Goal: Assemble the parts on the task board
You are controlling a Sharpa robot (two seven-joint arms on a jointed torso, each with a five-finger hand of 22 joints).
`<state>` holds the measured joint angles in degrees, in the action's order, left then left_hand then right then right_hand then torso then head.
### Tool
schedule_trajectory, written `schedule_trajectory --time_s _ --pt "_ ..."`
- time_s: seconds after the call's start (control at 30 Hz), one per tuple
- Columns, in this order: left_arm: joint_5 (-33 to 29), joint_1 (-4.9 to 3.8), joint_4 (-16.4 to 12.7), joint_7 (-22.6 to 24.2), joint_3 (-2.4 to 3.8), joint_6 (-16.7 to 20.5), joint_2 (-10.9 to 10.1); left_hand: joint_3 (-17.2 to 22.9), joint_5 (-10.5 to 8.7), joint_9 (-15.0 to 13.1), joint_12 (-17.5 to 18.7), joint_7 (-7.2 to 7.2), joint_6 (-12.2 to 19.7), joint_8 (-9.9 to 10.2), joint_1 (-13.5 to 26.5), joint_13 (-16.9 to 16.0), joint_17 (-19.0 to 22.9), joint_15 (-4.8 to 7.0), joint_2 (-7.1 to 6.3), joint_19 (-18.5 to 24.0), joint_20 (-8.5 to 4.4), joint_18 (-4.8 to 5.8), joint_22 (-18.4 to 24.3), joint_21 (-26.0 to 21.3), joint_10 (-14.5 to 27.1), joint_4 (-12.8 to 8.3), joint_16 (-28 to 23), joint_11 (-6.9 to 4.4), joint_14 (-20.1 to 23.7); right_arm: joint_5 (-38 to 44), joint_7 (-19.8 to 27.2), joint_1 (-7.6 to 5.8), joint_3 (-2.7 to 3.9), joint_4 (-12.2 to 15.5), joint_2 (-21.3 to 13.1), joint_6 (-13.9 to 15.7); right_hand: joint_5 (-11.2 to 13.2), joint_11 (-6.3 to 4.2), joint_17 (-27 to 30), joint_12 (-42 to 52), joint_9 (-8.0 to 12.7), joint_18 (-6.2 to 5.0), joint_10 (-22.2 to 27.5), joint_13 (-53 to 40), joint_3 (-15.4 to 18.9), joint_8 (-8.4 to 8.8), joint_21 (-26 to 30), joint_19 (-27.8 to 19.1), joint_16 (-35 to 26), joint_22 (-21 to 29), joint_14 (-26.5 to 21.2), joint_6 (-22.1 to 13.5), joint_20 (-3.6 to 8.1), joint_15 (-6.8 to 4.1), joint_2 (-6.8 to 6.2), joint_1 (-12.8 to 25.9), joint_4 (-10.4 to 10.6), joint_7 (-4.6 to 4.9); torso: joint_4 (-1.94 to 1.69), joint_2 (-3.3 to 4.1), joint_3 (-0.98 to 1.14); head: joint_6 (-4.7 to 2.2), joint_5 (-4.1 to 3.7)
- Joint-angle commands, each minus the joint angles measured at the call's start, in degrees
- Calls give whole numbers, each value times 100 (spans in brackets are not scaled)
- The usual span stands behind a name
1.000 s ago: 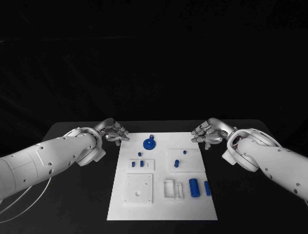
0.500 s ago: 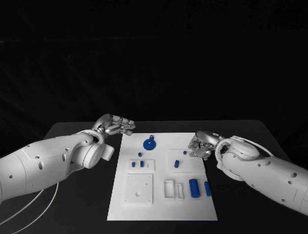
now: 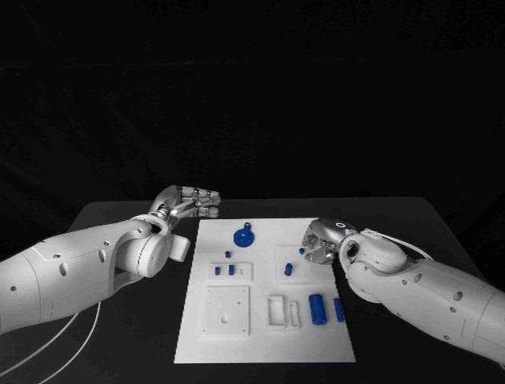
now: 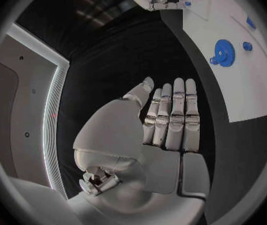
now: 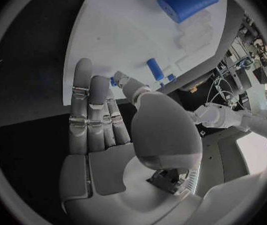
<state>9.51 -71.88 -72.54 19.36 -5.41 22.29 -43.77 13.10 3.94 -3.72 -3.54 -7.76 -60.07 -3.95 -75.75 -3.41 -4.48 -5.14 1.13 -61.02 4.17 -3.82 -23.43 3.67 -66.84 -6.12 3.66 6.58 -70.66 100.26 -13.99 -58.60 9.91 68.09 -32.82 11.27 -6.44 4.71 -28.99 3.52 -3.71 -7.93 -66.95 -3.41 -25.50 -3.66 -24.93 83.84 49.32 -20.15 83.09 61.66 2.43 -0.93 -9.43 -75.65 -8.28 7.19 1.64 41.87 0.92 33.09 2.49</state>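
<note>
Table, black, carries the white task board at its middle, the board's long axis running from 12 to 6 o'clock in the head view. At about 10 o'clock from the board's centre, the left hand hovers over the bare table just off the board's far left corner, fingers straight, side by side and holding nothing. On the board, a blue round part with a small tab lies toward 12 o'clock, the tab pointing away from the robot; two short blue pegs stand just below it. Toward 4 o'clock a thick blue cylinder and a thinner one lie side by side, both lengthwise along the board. The right hand is down at the board's right edge at 2 o'clock, fingers curled and empty, near small blue pegs. No writing can be read.
</note>
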Motion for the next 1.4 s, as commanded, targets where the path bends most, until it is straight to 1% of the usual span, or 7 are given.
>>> schedule_trajectory --time_s 0.03,0.37,0.4,0.67,0.87,1.13,1.4 --pt "-280 -11 -26 210 6 112 16 -29 32 -1 9 -37 130 3 22 1 -2 9 -26 -71 -12 10 115 45 78 18 -8 1 -80 260 -154 8 -14 -12 60 251 5 -1 7 -19 3 16 -10 5 -27 9 39 156 37 8 -30 4 -14 -9 -36 7 20 0 -5 10 -1 2 10" --pt "-352 -12 -33 177 7 104 27 -46 37 -5 7 -49 195 -29 25 1 -4 15 -30 -147 -22 14 361 54 104 27 -7 8 -106 268 -171 11 -75 -122 210 248 60 -11 2 -19 3 28 -42 5 -213 9 49 200 152 -5 -43 28 -7 -13 -43 19 83 -7 1 10 -5 16 1" --pt "-354 -12 -38 176 7 122 30 -69 34 -5 8 -49 203 -34 20 1 -9 18 -22 -186 -28 23 523 59 109 32 -7 9 -110 263 -170 11 -85 -140 221 235 63 -9 9 -19 0 25 -26 5 -229 5 52 199 161 -8 -48 61 -4 -13 -44 27 92 -15 1 10 -5 18 -3" --pt "-422 -12 -56 180 8 257 38 -75 52 -4 9 -75 264 -17 1 1 -8 10 -53 -188 -23 17 551 65 209 3 -8 41 -104 245 -157 12 -154 -238 290 116 41 -70 16 -19 -1 46 -196 4 -298 3 48 201 197 -26 -41 379 15 -43 55 35 120 -95 15 12 14 25 -6" --pt "-476 -12 -63 186 16 330 48 -90 53 -5 6 -87 304 -17 21 -1 -6 -3 -52 -178 -11 14 576 63 258 8 -8 58 -78 257 -165 12 -200 -311 307 135 75 -113 24 -18 0 80 -323 3 -350 5 31 202 220 -49 -44 508 46 -73 128 39 109 -127 8 5 4 53 -32" --pt "-527 -12 -50 173 28 353 56 -123 53 -5 6 -92 338 -37 27 -1 -11 -15 -44 -183 8 -3 659 67 283 -14 -9 67 -48 244 -146 13 -257 -359 349 192 117 -135 29 -18 0 97 -384 2 -352 7 25 199 235 -63 -46 562 63 -90 173 76 128 -143 5 7 18 50 -30" --pt "-535 -12 -34 133 30 326 61 -136 50 -5 5 -98 349 -33 30 -1 -9 -21 -41 -180 12 -2 688 67 299 -18 -9 73 -29 275 -224 13 -282 -371 383 298 183 -169 33 -17 -3 135 -494 -1 -468 7 2 193 260 -102 -51 644 100 -124 259 23 81 -155 8 2 6 63 -36"
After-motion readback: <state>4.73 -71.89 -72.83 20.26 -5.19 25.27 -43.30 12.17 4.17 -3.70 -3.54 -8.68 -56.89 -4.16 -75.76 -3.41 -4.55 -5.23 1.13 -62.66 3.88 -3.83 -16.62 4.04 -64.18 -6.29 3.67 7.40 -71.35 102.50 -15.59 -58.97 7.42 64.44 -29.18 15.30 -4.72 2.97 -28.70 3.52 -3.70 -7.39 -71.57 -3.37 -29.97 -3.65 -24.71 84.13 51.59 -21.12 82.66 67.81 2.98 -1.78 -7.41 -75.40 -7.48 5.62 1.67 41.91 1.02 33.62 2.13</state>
